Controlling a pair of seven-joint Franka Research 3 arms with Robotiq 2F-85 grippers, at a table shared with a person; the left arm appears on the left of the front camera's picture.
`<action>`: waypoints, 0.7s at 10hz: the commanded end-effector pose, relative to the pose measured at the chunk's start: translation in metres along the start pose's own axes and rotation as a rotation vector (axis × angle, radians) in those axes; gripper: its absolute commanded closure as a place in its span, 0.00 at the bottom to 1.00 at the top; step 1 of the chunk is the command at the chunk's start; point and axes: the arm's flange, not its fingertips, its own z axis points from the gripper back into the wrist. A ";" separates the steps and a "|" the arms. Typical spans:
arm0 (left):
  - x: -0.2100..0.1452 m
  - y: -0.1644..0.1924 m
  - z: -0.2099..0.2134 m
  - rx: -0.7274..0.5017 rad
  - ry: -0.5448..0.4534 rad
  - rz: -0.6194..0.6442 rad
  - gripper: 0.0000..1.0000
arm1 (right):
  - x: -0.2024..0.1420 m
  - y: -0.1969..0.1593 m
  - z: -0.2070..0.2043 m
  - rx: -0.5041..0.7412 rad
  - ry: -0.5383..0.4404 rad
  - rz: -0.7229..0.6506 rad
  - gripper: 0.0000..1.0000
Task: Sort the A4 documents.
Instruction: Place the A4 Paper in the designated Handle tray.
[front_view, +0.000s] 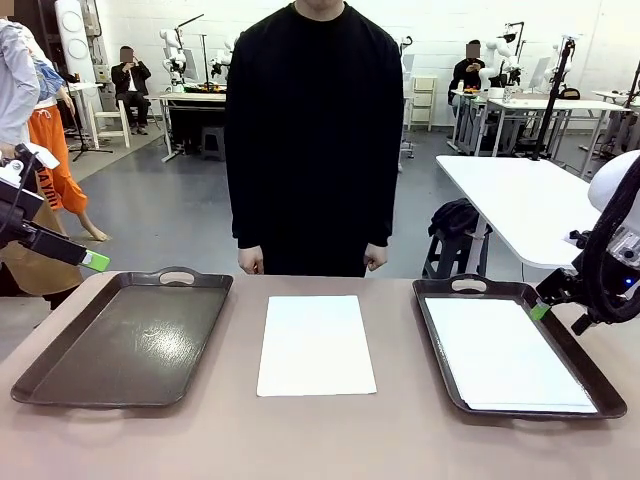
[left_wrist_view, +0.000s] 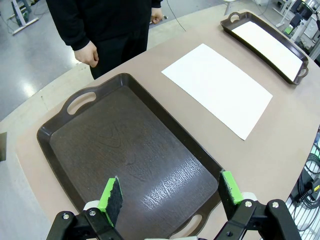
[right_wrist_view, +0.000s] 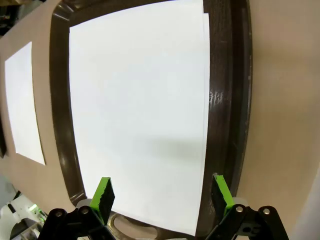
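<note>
One white A4 document (front_view: 316, 344) (left_wrist_view: 217, 87) (right_wrist_view: 22, 105) lies flat on the table between two dark brown trays. More white sheets (front_view: 505, 350) (left_wrist_view: 270, 45) (right_wrist_view: 140, 110) lie stacked in the right tray (front_view: 428, 325) (right_wrist_view: 227, 100), their edges slightly offset. The left tray (front_view: 60, 385) (left_wrist_view: 55, 150) holds nothing. My left gripper (front_view: 92, 260) (left_wrist_view: 171, 190) hovers open, high over the left tray's outer side. My right gripper (front_view: 545, 308) (right_wrist_view: 162, 187) hangs open just above the right tray's far right part, with nothing between its fingers.
A person in black stands at the far edge of the table, hands (front_view: 250, 262) (front_view: 375, 262) down by the edge. Bare tabletop (front_view: 320, 440) runs along the front. A white table (front_view: 520, 200) stands behind on the right.
</note>
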 end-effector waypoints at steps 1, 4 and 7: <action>-0.002 0.003 -0.002 -0.016 -0.014 -0.011 0.00 | 0.001 -0.001 -0.002 0.002 0.002 0.001 0.00; -0.002 0.003 -0.002 -0.016 -0.014 -0.011 0.00 | 0.001 -0.001 -0.002 0.002 0.002 0.001 0.00; -0.002 0.003 -0.002 -0.016 -0.014 -0.011 0.00 | 0.001 -0.001 -0.002 0.002 0.002 0.001 0.00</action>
